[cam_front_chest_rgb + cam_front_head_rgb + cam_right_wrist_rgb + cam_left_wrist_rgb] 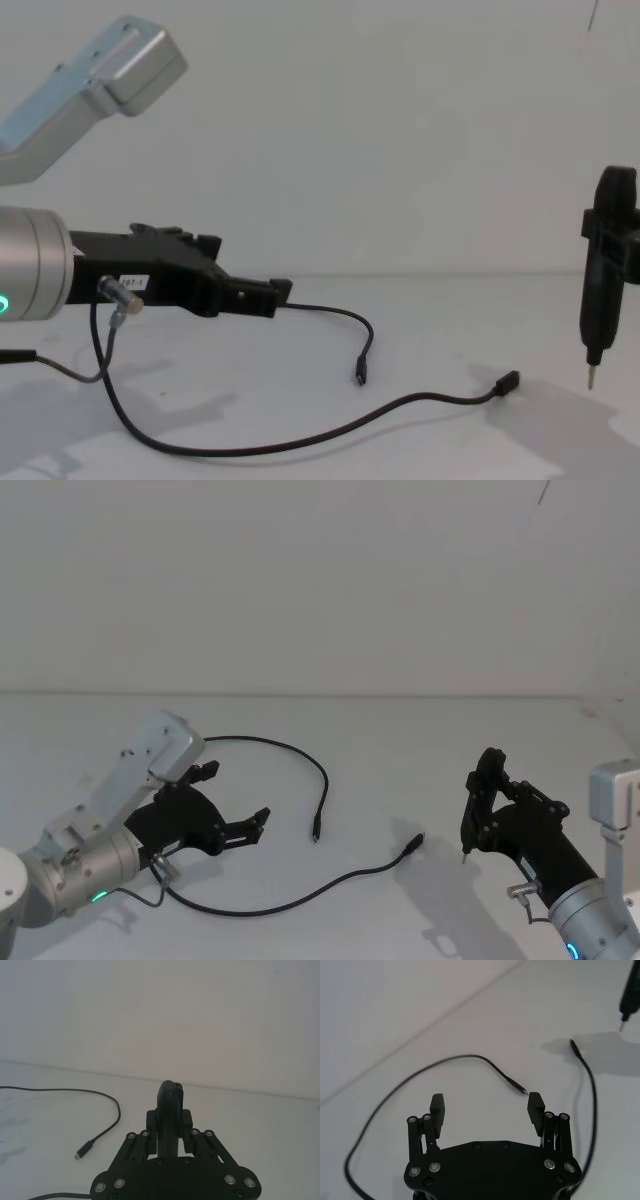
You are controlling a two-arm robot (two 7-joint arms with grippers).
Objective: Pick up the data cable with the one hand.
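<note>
My left gripper (237, 793) has its fingers wide apart, holding nothing, above the white table (400, 730). The data cable (326, 780) lies on the table in a big loop, one plug near those fingers. My right gripper (487, 805) squeezes a black pen tool (468, 832) further right.

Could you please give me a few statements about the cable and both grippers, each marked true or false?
1. The long thin black data cable lies loose on the white table, gripped by nothing. True.
2. The black blocky left gripper is shut. False: its fingers are spread open as it hovers above the cable's loop.
3. The black right gripper clamps a slim black pen-shaped tool, tip pointing down. True.
4. The cable's two ends are plugged together. False: its plugs lie well apart on the table.
</note>
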